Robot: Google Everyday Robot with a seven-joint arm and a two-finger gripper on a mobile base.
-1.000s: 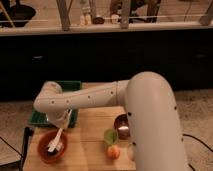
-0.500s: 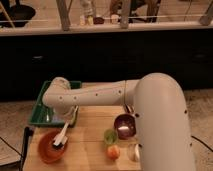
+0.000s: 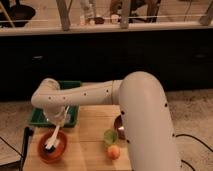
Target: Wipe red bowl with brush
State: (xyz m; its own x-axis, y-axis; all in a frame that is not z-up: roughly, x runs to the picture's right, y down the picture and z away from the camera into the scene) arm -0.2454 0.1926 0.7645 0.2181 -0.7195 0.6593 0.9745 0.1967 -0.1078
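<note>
Gripper [image 3: 61, 117] hangs just above the red bowl [image 3: 44, 154], clamped on the upper end of the brush [image 3: 54, 136]. The brush's long axis runs steeply down from the gripper toward the table's near edge, and its dark bristle head is inside the bowl, apparently touching it. The bowl is wide, shallow, orange-red and upright on the wooden table [image 3: 90, 150], just in front of the green tray [image 3: 37, 119].
</note>
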